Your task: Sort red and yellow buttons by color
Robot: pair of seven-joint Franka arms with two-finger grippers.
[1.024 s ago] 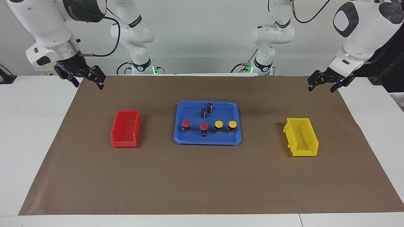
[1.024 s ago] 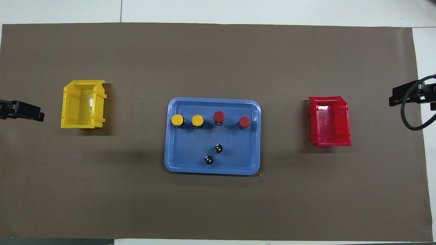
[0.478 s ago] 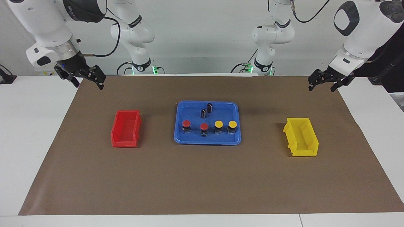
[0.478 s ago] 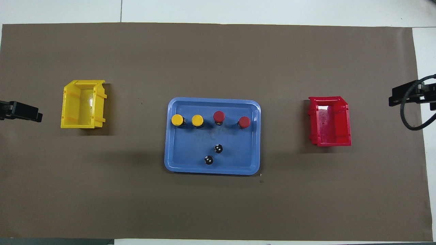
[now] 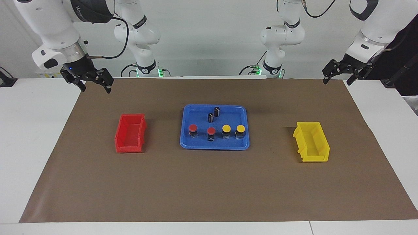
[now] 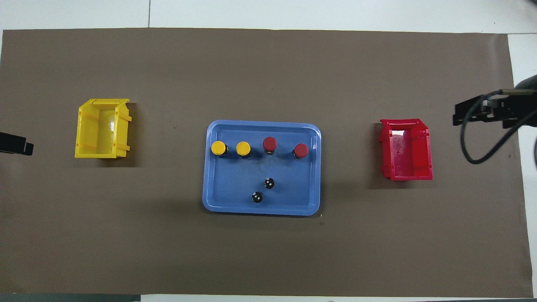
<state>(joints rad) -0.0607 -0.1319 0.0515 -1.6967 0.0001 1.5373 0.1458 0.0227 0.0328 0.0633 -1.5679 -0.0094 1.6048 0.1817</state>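
Two red buttons (image 5: 193, 127) (image 5: 211, 131) and two yellow buttons (image 5: 226, 128) (image 5: 240, 128) stand in a row in the blue tray (image 5: 183, 143), along the side farther from the robots. From overhead the reds (image 6: 269, 143) (image 6: 301, 150) and yellows (image 6: 218, 147) (image 6: 243, 148) show the same row. My right gripper (image 5: 94, 87) is open and empty, raised over the mat's edge at the right arm's end; it also shows in the overhead view (image 6: 465, 117). My left gripper (image 5: 337, 80) is open and empty, raised over the mat's edge at the left arm's end, and shows in the overhead view (image 6: 19, 147).
A red bin (image 5: 130, 132) stands toward the right arm's end of the table and a yellow bin (image 5: 312, 142) toward the left arm's end, both empty. Two dark cylinders (image 5: 217, 111) (image 5: 211, 117) stand in the tray, nearer to the robots than the buttons.
My right gripper has shifted a little toward the table's middle. My left gripper has risen and drawn back toward its own end. The buttons, tray and bins have not moved.
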